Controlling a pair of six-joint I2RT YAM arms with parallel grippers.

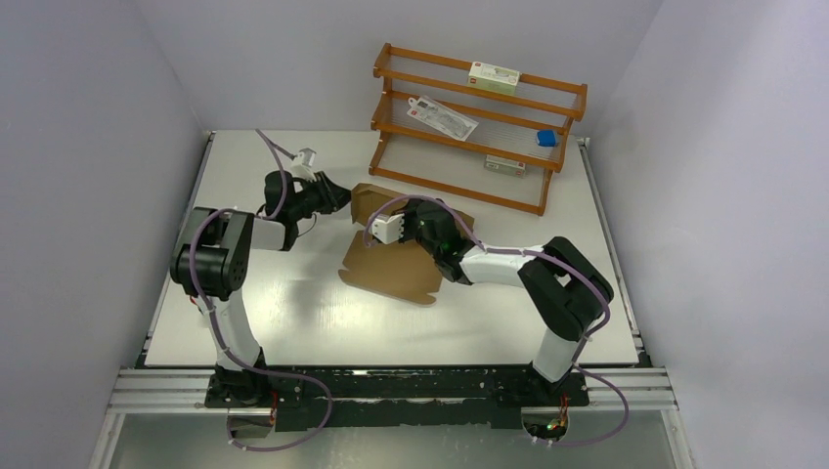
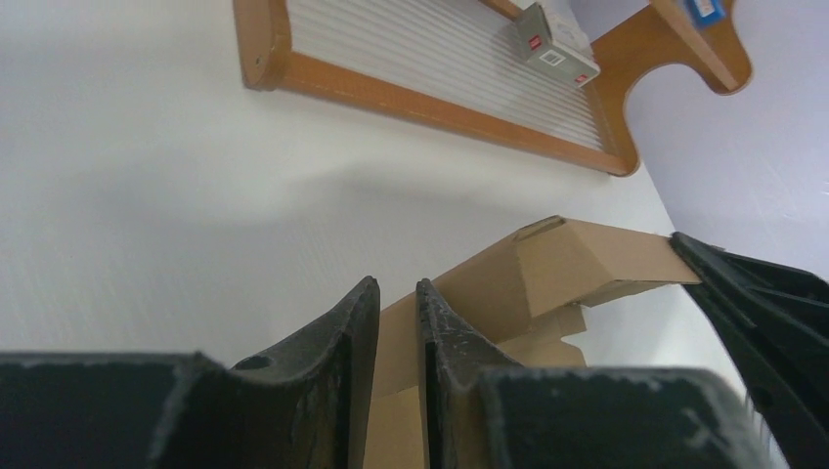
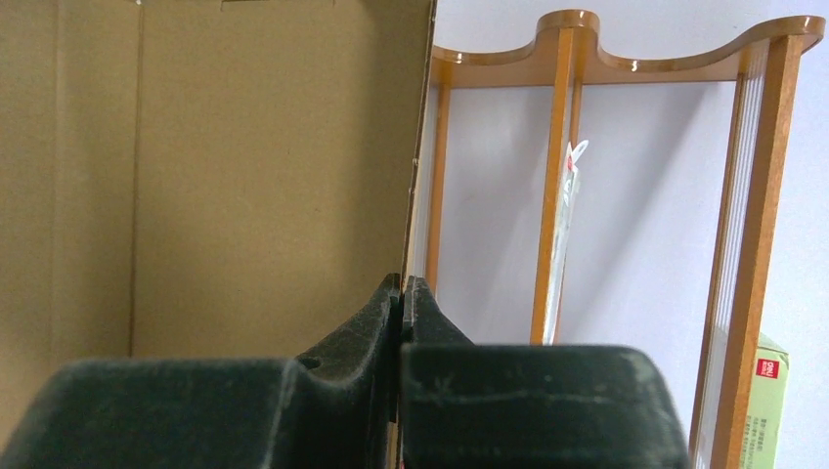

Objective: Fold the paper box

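Brown cardboard, plain and unprinted, makes up the one paper box [image 1: 396, 269]. It lies near the middle of the white table [image 1: 293, 313], with most of it a flat sheet showing notched edges and crease lines. Its far side is lifted into a standing panel.

There are two grippers, both with matte black, scuffed fingers, and both are at that raised part. The right gripper [image 3: 402, 288] is pinched tight on the panel's thin edge, its fingertips meeting with the cardboard clamped between them. The left gripper [image 2: 396, 288] comes in at the box's 9 o'clock corner. Its fingers stand only a narrow slit apart and cardboard fills that slit. I cannot tell whether they are pressing on it or only flanking it. From the left wrist, the folded strip runs away from those fingers across to the other gripper at about 3 o'clock.

At the table's 1 o'clock stands one orange-brown wooden rack [image 1: 456, 190] with three tiers, curved end pieces and ribbed clear shelves. It holds four small things. A white and green carton [image 1: 494, 76] sits on top, a flat white packet [image 1: 442, 117] lies on the middle tier, and a blue block [image 1: 546, 139] is toward the right end. The fourth, a small pale pack [image 1: 505, 164], is on the lowest tier.
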